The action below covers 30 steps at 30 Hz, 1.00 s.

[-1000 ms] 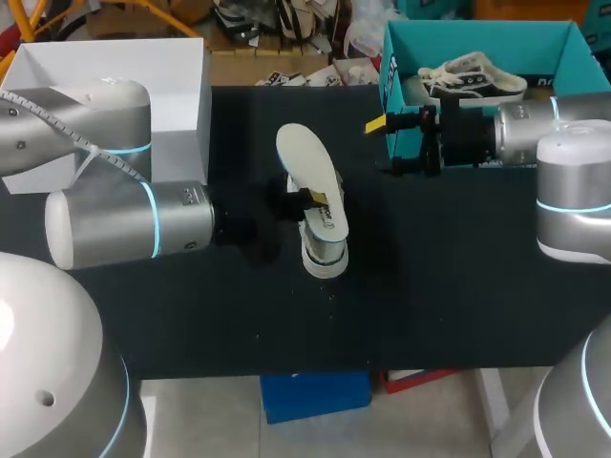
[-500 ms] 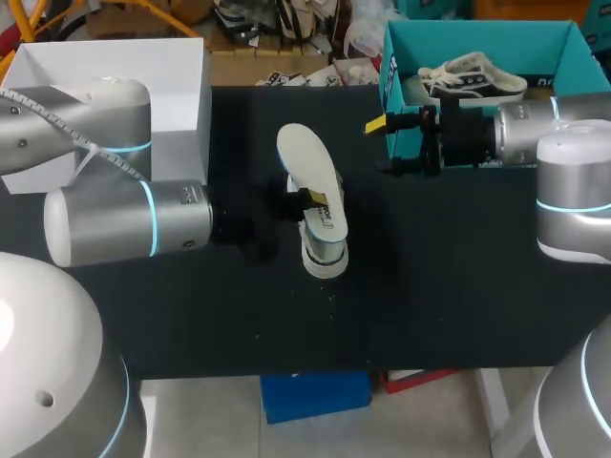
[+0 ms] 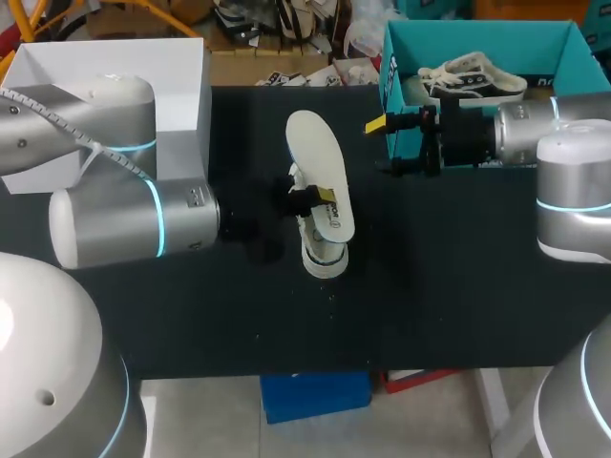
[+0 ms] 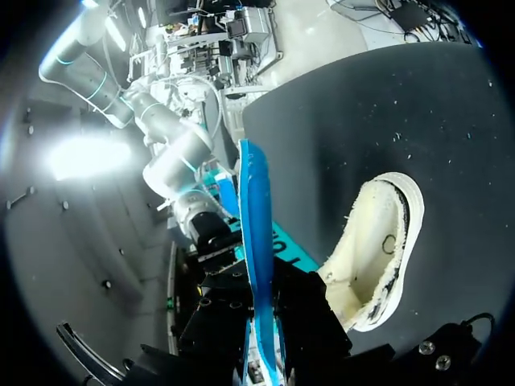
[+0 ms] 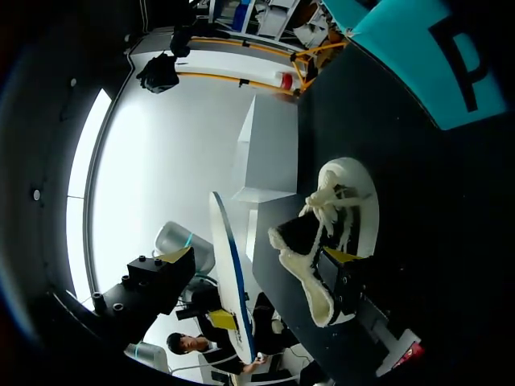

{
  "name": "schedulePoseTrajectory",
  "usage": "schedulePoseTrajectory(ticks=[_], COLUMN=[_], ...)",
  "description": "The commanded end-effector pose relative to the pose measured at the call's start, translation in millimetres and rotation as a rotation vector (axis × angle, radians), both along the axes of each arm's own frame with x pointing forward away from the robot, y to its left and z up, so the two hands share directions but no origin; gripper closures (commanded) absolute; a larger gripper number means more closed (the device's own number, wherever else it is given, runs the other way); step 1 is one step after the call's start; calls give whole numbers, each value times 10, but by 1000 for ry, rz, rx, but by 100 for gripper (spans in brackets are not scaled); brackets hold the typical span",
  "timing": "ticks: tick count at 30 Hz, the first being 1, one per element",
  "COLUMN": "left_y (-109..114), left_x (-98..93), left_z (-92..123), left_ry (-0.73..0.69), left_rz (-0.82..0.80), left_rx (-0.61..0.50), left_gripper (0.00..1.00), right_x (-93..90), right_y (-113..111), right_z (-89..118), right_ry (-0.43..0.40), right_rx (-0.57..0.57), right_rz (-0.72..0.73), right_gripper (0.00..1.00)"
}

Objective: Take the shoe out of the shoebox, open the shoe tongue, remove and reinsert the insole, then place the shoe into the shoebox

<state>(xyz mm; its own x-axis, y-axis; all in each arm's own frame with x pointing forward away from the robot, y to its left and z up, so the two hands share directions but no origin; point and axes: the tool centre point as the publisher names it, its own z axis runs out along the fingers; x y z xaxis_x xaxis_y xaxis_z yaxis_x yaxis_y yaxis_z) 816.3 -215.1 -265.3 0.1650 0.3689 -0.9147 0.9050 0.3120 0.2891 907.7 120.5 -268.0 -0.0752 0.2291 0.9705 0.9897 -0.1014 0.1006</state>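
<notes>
Left end effector [image 3: 313, 197] pinches the white, blue-backed insole [image 3: 315, 153] above the white shoe [image 3: 323, 254] for reinsertion; right end effector [image 3: 382, 148] gapes empty.

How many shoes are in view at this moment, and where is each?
2. One shoe lies on the table, under the insole held over it. The second shoe sits in the teal shoebox. The box's depth could hide more.
</notes>
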Motion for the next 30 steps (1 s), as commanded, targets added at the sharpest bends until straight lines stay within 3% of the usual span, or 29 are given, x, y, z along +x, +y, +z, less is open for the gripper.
schedulePoseTrajectory(ticks=[1,13,30], left_y=[95,224,85], left_x=[0,111,308], left_z=[-148,-297,-168], left_ry=[-112,-138,-177], left_rz=[-82,-68,-69], left_rx=[-309,-370,-368], left_gripper=[100,100,100], right_x=[-1,-1,-1], right_y=[17,17,17], right_z=[-9,-9,-9], right_ry=[0,0,0], right_rx=[-1,-1,-1], right_rz=[-3,-3,-3], right_gripper=[0,0,0])
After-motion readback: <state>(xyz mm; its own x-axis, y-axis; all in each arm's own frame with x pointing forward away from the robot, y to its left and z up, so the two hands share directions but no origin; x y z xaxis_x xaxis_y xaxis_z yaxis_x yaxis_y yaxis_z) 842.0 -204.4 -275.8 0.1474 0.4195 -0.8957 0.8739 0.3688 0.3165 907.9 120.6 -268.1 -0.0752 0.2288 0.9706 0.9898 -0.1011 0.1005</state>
